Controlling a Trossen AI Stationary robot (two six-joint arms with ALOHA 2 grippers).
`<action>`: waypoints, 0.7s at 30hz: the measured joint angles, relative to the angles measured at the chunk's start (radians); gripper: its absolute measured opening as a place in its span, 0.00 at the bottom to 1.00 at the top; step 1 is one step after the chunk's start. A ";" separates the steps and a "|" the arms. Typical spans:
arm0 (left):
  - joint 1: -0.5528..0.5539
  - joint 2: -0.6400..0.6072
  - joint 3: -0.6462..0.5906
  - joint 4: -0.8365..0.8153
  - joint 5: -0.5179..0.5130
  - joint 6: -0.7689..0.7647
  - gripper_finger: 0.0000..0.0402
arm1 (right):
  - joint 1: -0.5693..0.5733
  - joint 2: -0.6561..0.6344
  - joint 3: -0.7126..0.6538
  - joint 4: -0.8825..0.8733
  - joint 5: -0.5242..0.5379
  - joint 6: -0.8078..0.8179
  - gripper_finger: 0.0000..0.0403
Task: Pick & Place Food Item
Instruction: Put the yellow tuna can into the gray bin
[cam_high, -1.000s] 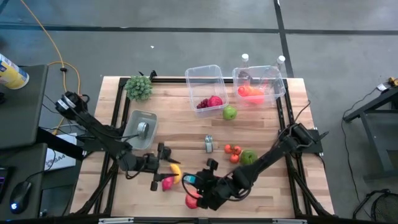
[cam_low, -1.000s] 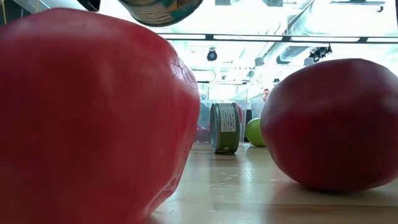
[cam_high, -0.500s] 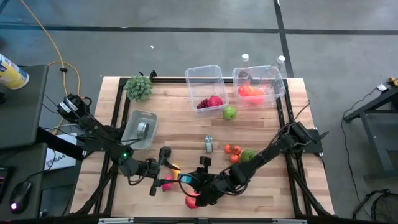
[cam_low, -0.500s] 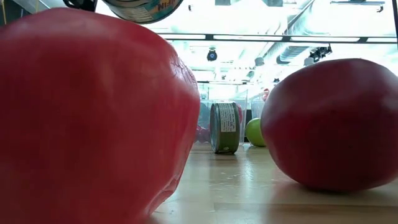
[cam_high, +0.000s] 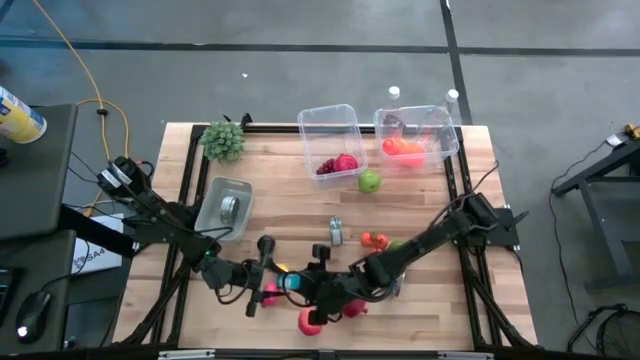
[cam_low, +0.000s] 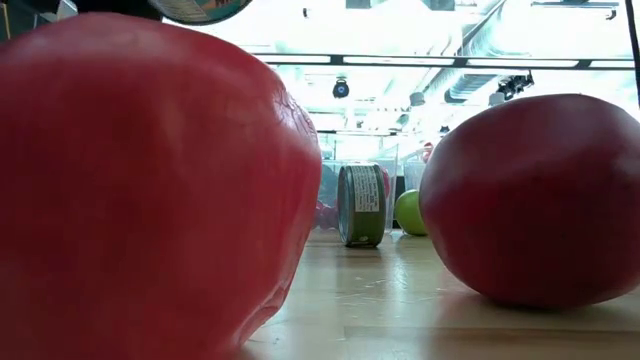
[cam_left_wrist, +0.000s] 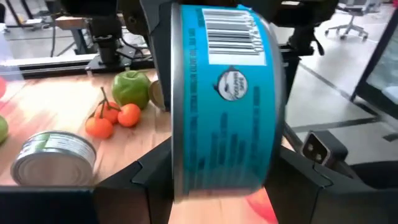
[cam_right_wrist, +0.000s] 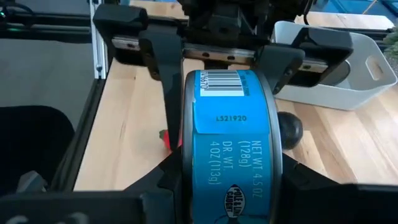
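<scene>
Right gripper (cam_right_wrist: 227, 186) jaws clamped on blue can (cam_right_wrist: 229, 134); left gripper (cam_left_wrist: 221, 180) jaws apart, flanking same can.

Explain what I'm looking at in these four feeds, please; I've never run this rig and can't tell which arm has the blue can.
Two dark robot arms work at a wooden table. The overhead view shows both; the table-level view is mostly blocked by red fruit; the other two come from cameras on each wrist. On the table: clear bins, a grey tray, a green apple, a small tin, tomatoes. The blue can sits between both grippers: the right gripper grips its flat faces, and the left gripper brackets it too, like a handover.
</scene>
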 joint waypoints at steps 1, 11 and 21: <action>0.000 0.001 0.000 0.002 0.000 -0.002 0.50 | -0.003 0.000 0.000 0.000 -0.004 -0.003 0.30; -0.044 -0.007 0.000 0.028 -0.097 0.004 0.49 | -0.014 0.000 0.000 -0.009 -0.067 -0.004 0.30; -0.047 -0.007 0.000 0.024 -0.103 0.000 0.34 | -0.014 0.000 0.000 -0.006 -0.105 0.015 0.30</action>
